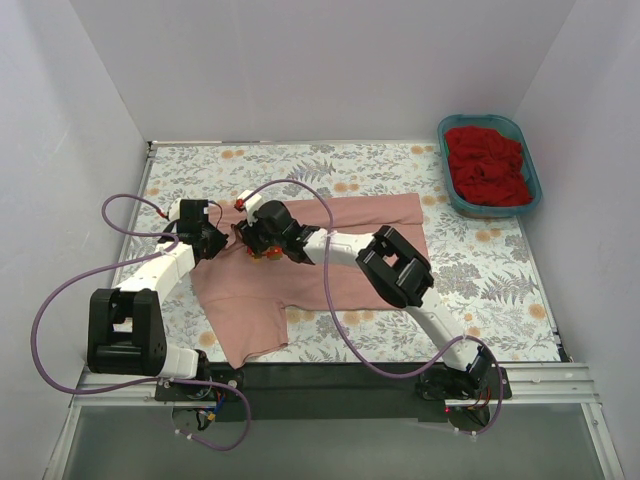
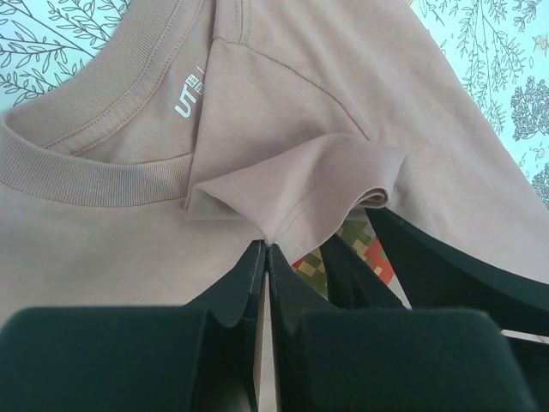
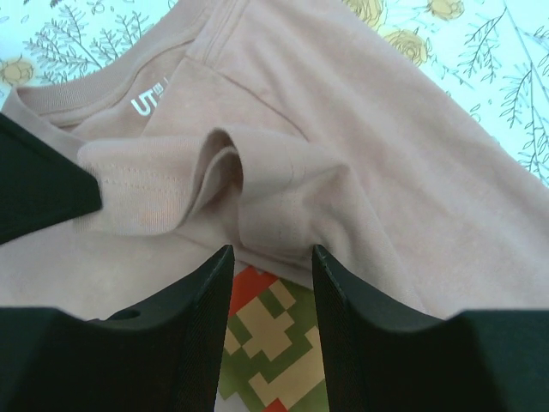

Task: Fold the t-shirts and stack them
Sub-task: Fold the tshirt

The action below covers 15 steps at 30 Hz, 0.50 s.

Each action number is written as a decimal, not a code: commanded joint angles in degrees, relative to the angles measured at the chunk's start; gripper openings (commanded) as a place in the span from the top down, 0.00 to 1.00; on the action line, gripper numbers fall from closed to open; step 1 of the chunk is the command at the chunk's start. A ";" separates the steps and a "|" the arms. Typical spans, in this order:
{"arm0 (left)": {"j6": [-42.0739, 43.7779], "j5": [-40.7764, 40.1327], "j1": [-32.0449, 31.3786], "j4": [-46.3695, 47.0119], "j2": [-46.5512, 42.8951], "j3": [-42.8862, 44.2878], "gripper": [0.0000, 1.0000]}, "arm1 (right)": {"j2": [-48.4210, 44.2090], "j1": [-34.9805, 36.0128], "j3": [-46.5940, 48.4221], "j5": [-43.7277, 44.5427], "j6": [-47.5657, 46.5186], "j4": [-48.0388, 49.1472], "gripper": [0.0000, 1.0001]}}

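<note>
The salmon-pink t-shirt (image 1: 370, 225) lies spread on the floral cloth, collar to the left, with one part hanging towards the near edge. My left gripper (image 1: 222, 240) is shut on a raised fold of it beside the collar (image 2: 267, 246). My right gripper (image 1: 250, 240) is close to the right of the left one. It is open (image 3: 272, 251), and its fingers straddle a red, green and tan pixel print (image 3: 274, 326), with the lifted fold just past their tips. The bright red t-shirt (image 1: 487, 165) lies crumpled in the teal tub.
The teal oval tub (image 1: 490, 118) stands at the back right corner. The grey-and-orange floral cloth (image 1: 480, 270) covers the table. White walls close in the left, back and right. Purple cables loop over the left side and across the shirt.
</note>
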 commanded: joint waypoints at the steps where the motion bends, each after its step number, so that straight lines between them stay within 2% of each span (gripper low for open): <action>1: 1.08 0.47 0.41 0.03 -2.07 1.04 1.00 | 1.06 0.72 3.00 3.99 -0.92 4.75 0.51; 15: 1.08 1.18 0.76 0.38 -2.07 1.13 1.00 | 3.70 1.34 4.84 3.90 -1.36 4.75 0.54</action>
